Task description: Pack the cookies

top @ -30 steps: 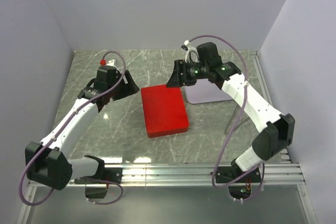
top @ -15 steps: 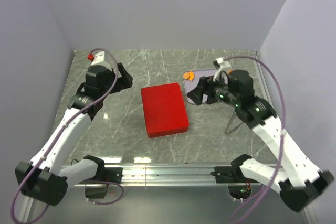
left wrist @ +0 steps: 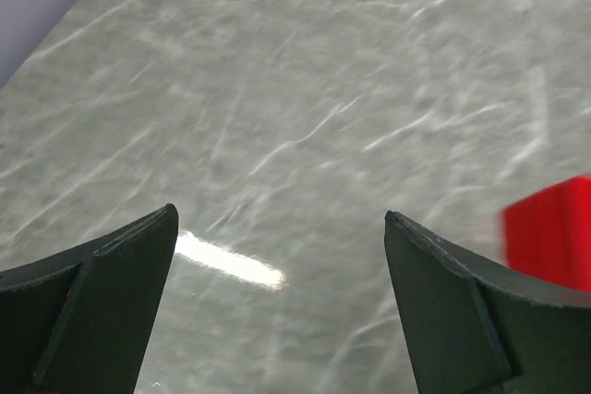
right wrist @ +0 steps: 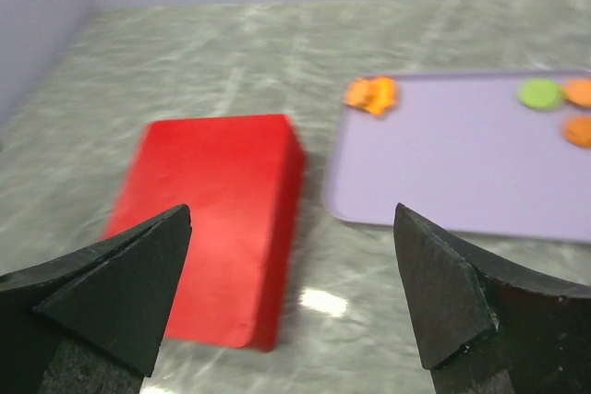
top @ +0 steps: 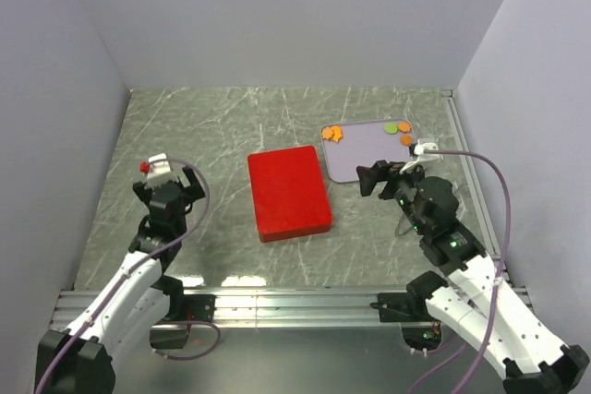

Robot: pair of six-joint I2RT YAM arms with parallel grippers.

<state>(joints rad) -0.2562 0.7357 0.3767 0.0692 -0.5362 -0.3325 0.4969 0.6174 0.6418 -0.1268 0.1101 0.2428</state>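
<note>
Red lid [top: 289, 193] sat mid tabletop [top: 212, 126]; few cookies [top: 333, 134] lay on the lavender tray [top: 369, 161], seemingly unpacked; both jaws stood spread, empty.

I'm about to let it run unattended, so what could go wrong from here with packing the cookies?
1. The cookies are thin and flat on the lavender tray, close to its far edge; a pinch by the open right hand may push them off rather than lift them.
2. The red box shows only a solid top, no opening; cookies brought over may have nowhere to go.
</note>
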